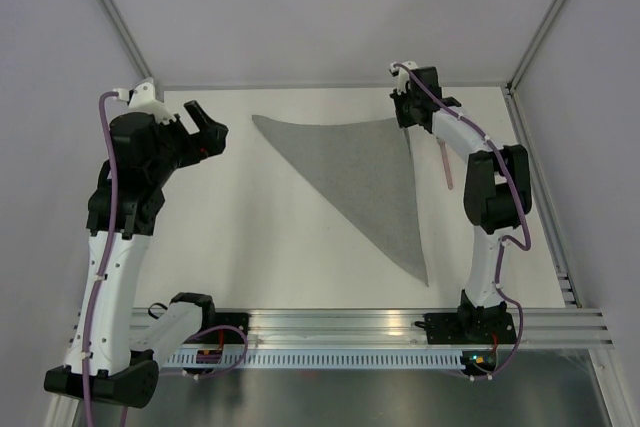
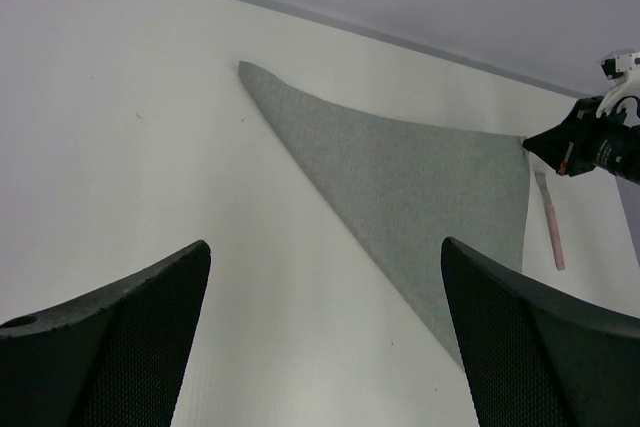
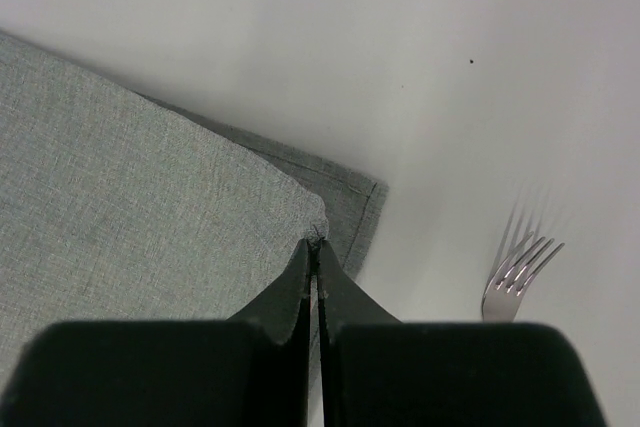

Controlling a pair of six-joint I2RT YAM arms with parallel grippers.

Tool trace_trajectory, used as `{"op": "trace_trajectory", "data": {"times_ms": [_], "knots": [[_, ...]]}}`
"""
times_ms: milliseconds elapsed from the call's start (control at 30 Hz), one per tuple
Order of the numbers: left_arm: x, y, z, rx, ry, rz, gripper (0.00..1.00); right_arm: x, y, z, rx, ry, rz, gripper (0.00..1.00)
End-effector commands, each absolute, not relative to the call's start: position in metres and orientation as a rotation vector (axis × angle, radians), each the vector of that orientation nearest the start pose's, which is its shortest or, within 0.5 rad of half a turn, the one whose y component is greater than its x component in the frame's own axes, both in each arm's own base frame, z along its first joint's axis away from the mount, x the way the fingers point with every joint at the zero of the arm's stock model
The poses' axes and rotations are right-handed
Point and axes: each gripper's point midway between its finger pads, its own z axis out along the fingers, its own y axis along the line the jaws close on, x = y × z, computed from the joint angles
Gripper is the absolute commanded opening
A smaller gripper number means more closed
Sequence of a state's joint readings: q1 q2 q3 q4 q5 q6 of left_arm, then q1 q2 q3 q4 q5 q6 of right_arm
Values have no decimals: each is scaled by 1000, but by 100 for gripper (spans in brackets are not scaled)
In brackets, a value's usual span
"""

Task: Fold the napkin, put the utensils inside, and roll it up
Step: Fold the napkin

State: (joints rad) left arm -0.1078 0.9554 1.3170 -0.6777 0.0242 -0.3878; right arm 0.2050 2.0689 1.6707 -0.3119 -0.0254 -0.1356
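The grey napkin (image 1: pixel 360 177) lies folded into a triangle on the white table, one point at the far left, one at the near right. My right gripper (image 1: pixel 404 115) is shut on its far right corner, pinching the top layer (image 3: pixel 200 217) just over the lower layer's corner (image 3: pixel 358 209). A fork with a pale-pink handle (image 1: pixel 446 165) lies right of the napkin; its silver tines (image 3: pixel 520 269) show in the right wrist view. My left gripper (image 1: pixel 205 127) is open and empty, raised left of the napkin (image 2: pixel 400 187). Any other utensil is out of view.
A raised rim runs along the table's far edge (image 1: pixel 330 86) and right side (image 1: pixel 535 187). A metal rail (image 1: pixel 400 325) with the arm bases crosses the near edge. The right gripper (image 2: pixel 560 147) and fork (image 2: pixel 550 222) show in the left wrist view.
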Motion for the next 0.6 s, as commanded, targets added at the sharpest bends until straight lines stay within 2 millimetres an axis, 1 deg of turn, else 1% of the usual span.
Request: {"op": "trace_trajectory", "data": {"times_ms": [0, 267, 333, 367, 567], "knots": [[299, -58, 360, -277, 1872, -422, 100, 555, 109, 111, -384, 2243, 50, 0], [300, -58, 350, -276, 1888, -417, 100, 562, 106, 93, -376, 2263, 40, 0], [300, -58, 348, -278, 1891, -415, 100, 564, 100, 89, -359, 2271, 16, 0], [301, -58, 346, -278, 1893, -412, 100, 565, 100, 83, -357, 2281, 13, 0], [301, -59, 339, -277, 1903, -415, 100, 568, 92, 72, -345, 2295, -14, 0]]}}
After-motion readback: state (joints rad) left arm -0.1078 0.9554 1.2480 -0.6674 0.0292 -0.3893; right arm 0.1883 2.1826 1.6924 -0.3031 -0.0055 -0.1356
